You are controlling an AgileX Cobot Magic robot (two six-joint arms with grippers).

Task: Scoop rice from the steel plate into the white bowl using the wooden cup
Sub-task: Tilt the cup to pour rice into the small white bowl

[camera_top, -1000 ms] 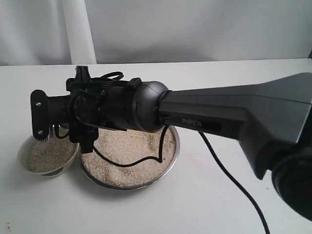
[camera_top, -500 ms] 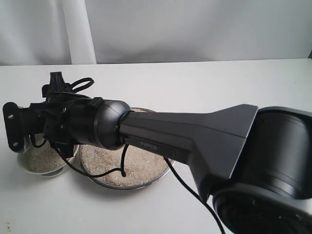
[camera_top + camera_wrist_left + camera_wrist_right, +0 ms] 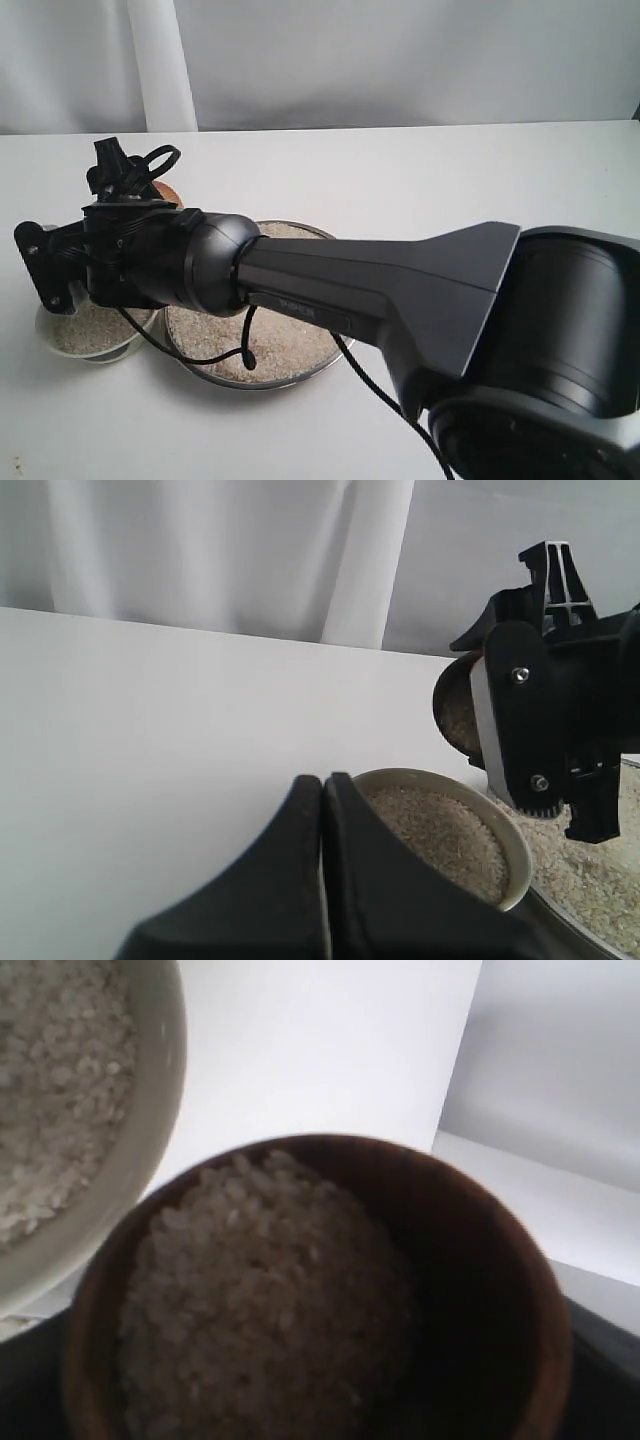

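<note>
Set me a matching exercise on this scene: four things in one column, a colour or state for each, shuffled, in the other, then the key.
Column one:
1. wooden cup
2. white bowl
3. steel plate
4. left tool

Column two:
a. shiny silver metal, the widest vessel
b. black, jaws pressed together
c. dark reddish-brown, with rice inside
d. cream-white with a thick rim

Pairs: 1-c, 2-d, 3-a, 4-b
</note>
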